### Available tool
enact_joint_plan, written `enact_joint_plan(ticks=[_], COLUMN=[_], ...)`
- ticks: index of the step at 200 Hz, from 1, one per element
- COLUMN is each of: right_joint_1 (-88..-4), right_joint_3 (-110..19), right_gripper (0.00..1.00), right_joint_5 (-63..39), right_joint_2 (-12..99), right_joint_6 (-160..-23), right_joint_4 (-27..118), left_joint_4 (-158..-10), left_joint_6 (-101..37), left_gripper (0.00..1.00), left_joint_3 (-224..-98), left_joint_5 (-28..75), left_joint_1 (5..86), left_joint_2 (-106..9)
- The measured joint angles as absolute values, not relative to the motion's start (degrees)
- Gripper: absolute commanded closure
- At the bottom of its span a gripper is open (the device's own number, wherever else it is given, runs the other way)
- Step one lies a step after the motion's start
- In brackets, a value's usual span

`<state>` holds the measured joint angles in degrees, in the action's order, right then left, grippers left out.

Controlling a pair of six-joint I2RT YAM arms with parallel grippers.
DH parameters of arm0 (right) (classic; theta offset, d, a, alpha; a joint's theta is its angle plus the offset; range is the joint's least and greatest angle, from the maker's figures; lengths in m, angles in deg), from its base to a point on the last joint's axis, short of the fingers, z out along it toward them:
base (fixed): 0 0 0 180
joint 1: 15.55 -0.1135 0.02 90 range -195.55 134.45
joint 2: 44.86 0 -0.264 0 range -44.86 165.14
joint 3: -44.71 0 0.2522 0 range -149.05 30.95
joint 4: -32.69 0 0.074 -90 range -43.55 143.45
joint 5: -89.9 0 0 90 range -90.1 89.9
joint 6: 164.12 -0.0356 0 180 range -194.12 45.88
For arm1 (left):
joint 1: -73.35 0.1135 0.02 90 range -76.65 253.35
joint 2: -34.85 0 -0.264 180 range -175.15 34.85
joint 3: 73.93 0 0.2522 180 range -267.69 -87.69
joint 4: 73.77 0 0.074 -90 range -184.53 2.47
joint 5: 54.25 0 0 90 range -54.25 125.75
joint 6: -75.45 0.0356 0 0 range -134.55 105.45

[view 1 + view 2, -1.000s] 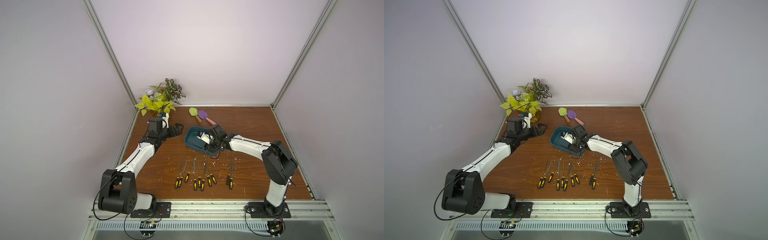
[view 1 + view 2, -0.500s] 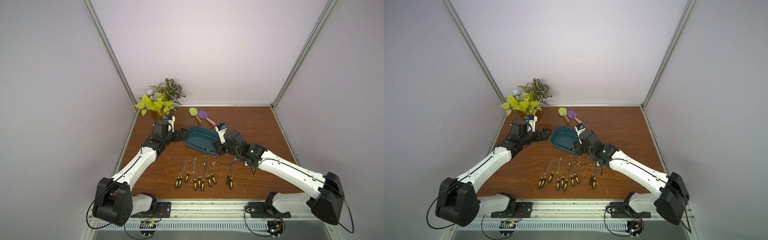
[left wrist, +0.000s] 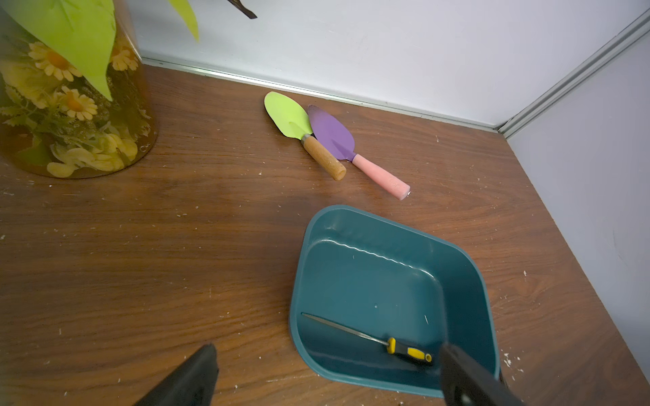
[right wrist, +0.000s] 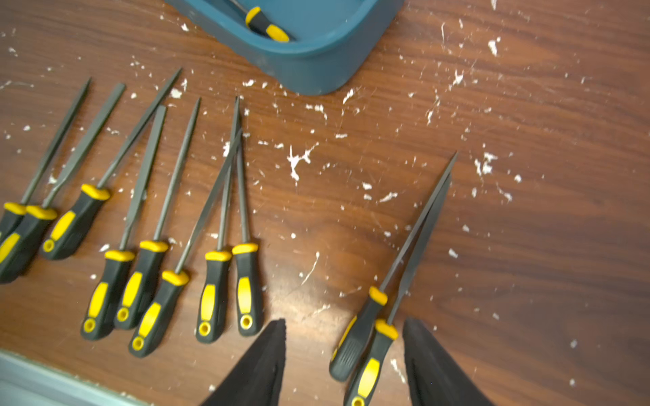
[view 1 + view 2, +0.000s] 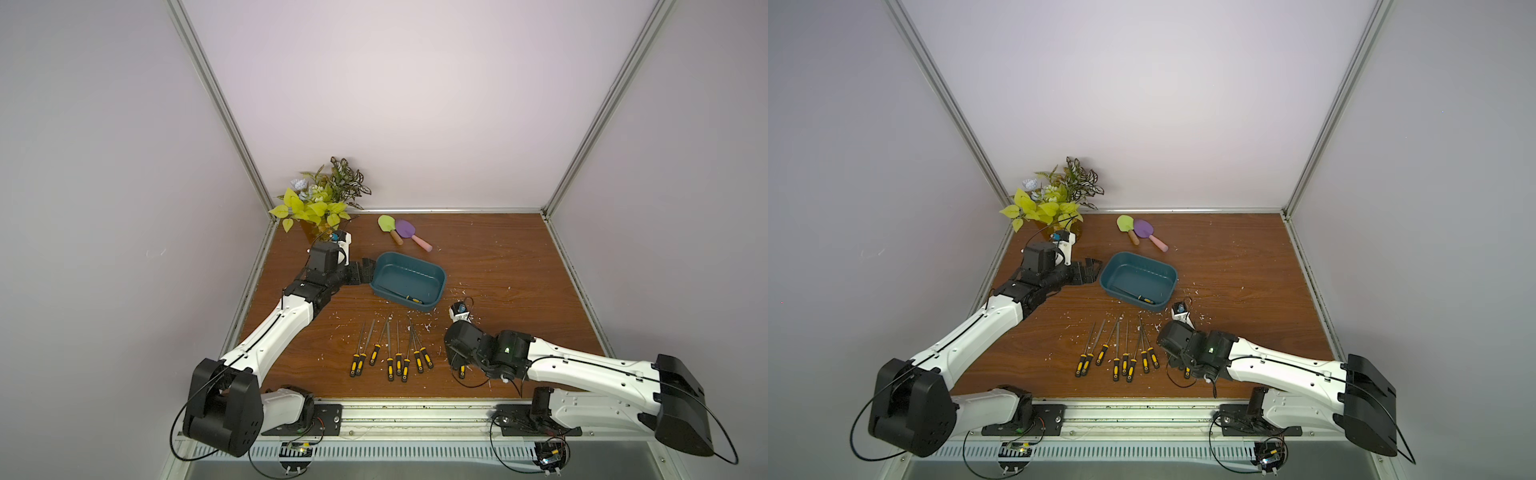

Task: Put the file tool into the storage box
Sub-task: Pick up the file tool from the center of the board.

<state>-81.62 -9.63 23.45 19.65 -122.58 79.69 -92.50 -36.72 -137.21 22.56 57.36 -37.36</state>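
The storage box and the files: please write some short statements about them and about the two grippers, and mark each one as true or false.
1. The storage box holds exactly one file. True.
2. The right gripper is shut on a file. False: its jaws stand open over a pair of files that lie on the table.
3. The green trowel and the purple trowel lie inside the box. False: both lie on the table, outside it.
4. Beside that pair, eight more files lie in a row on the table. True.
5. The left gripper is open. True.
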Motion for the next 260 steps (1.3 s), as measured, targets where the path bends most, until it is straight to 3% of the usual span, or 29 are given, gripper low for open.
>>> enact_joint_plan(ticks=[121,260], right_joint_1=[-81.64,-81.66], right_joint_3=[-1.45,0.17], right_gripper=[0.51,0.51], right_joint_5=[19.35,19.08], right_joint_2=[20.3,24.37], right_joint_6=[-127.04,-127.66], right_joint_4=[70.64,66.22], left_joint_4=[-92.5,-92.48], left_joint_6=[-36.57,-36.57], left_gripper=[0.01,0.0], left_joint_3=[-137.21,-137.21], left_joint_5=[22.56,22.51], left_joint_1=[57.34,57.31], left_joint_2=[-37.36,-37.36])
